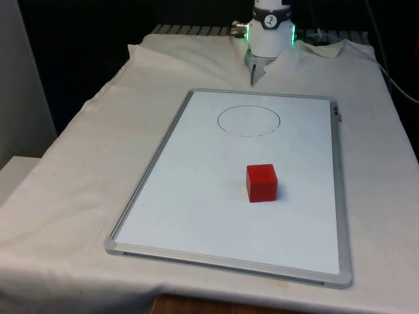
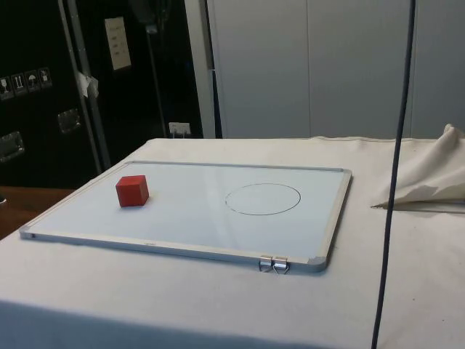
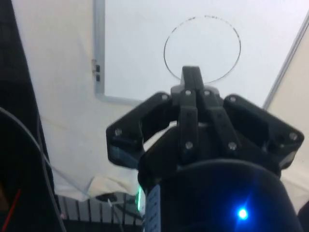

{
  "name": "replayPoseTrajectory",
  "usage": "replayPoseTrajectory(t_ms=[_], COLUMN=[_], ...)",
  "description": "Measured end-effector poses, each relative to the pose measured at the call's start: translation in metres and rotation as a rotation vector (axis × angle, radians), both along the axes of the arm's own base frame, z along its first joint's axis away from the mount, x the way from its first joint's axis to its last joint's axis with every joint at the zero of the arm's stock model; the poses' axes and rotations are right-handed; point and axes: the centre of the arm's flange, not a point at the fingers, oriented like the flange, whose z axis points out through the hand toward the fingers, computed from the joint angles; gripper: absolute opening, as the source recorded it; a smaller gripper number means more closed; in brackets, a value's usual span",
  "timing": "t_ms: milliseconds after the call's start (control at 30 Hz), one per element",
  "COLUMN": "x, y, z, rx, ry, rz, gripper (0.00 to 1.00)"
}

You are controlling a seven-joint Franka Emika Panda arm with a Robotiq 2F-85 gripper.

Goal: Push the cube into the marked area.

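A red cube (image 1: 262, 182) (image 2: 132, 190) rests on a white board (image 1: 190, 196) (image 2: 182, 218) with a metal frame, on the half nearer the front camera. A thin black circle (image 1: 249, 120) (image 2: 263, 198) (image 3: 203, 48) is drawn on the board's half nearer the robot, well apart from the cube. My black gripper (image 3: 190, 73) hangs high over the board's robot-side edge, its fingers pressed together with nothing between them. From the wrist, the fingertips line up with the near rim of the circle.
The robot's base (image 1: 270, 29) stands beyond the board's far edge, with a raised fold of cloth (image 1: 258, 69) (image 2: 429, 182) beside it. A dark cable (image 2: 396, 182) hangs in front of the side camera. Two small clips (image 2: 274, 263) sit on the board's frame.
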Motion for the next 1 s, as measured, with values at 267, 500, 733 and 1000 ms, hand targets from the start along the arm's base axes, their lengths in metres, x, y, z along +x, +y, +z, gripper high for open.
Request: replayPoseTrajectory(t_ms=[267, 500, 733, 1000], x=[0.022, 0.048, 0.071, 0.097], y=[0.017, 0.030, 0.040, 0.047], z=[-0.009, -0.026, -0.048, -0.070], rx=[0.002, 0.004, 0.008, 0.009], ry=[-0.009, -0.022, -0.033, -0.051], rz=[0.009, 0.017, 0.023, 0.028], gripper=[0.00, 0.00, 0.00, 0.00])
